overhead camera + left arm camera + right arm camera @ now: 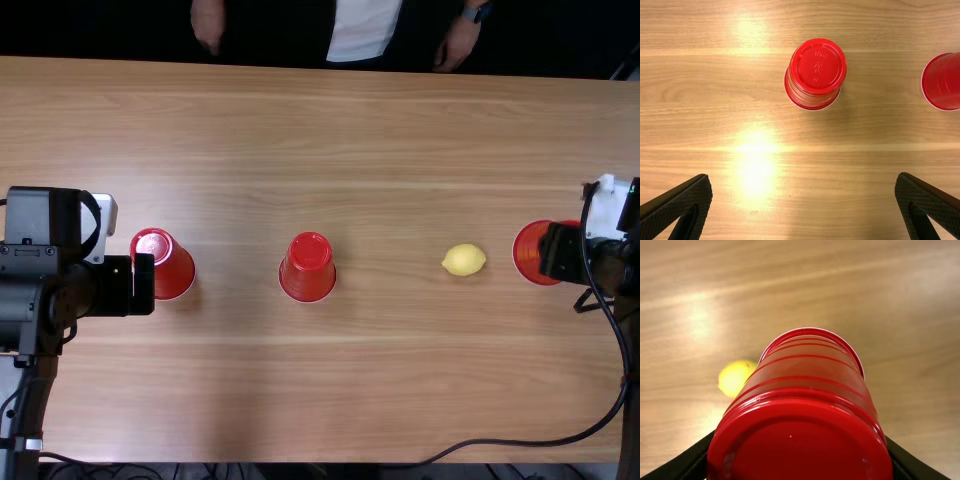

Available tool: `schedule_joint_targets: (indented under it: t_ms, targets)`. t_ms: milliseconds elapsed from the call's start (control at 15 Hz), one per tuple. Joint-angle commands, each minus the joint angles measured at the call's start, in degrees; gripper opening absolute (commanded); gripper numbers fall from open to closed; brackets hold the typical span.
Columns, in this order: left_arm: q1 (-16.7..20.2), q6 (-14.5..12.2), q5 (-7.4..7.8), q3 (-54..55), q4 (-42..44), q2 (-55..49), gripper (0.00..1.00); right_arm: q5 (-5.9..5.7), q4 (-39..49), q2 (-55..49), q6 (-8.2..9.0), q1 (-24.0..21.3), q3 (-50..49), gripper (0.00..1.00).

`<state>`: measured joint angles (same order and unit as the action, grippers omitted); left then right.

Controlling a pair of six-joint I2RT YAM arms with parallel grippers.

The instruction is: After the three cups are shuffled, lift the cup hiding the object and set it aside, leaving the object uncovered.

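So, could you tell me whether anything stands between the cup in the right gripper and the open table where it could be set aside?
Nothing visible does. The right gripper holds the cup at the table's right end, with bare wood around it; the lemon lies apart, toward the middle.

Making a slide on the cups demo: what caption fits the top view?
Right gripper holds a red plastic cup beside the uncovered yellow lemon-shaped object; two more red cups stand upside down.
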<state>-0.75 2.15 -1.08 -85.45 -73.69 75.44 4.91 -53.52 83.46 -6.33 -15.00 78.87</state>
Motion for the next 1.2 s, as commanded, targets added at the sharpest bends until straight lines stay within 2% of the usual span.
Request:
schedule_joint_targets:
  t_ms: [0, 333, 533, 733, 800, 867, 933, 1133]
  targets:
    - [-0.3, -0.3, 0.24, 0.4, 0.1, -0.1, 1.00, -0.06, 0.3, -1.7, -0.21, -1.6, -3.7, 0.01]
    - [-0.3, -0.3, 0.13, 0.4, 0.0, -0.3, 1.00, -0.06, 2.7, -0.6, -0.21, -4.9, -12.2, 0.04]
    - [-0.3, -0.3, 0.24, 0.4, -0.1, -0.9, 1.00, -0.06, 8.7, 2.0, -0.21, -5.0, -16.7, 0.06]
    - [-0.3, -0.3, 0.13, 0.4, -0.1, -1.3, 1.00, -0.06, 13.5, 2.1, -0.21, -5.0, -20.2, 0.16]
    - [-0.3, -0.3, 0.13, 0.4, -0.1, -1.3, 1.00, -0.06, 14.2, 2.3, -0.21, -5.0, -20.8, 0.28]
    - [-0.3, -0.3, 0.13, 0.4, -0.1, -1.3, 1.00, -0.06, 14.6, 2.5, -0.21, -5.0, -21.4, 0.58]
    - [-0.3, -0.3, 0.13, 0.4, -0.1, -1.7, 1.00, 0.05, 14.7, 2.5, -0.32, -5.0, -21.9, 1.00]
    - [-0.3, -0.3, 0.13, 0.4, -0.1, -2.6, 1.00, 0.05, 14.7, 2.0, -0.11, -4.9, -21.7, 1.00]
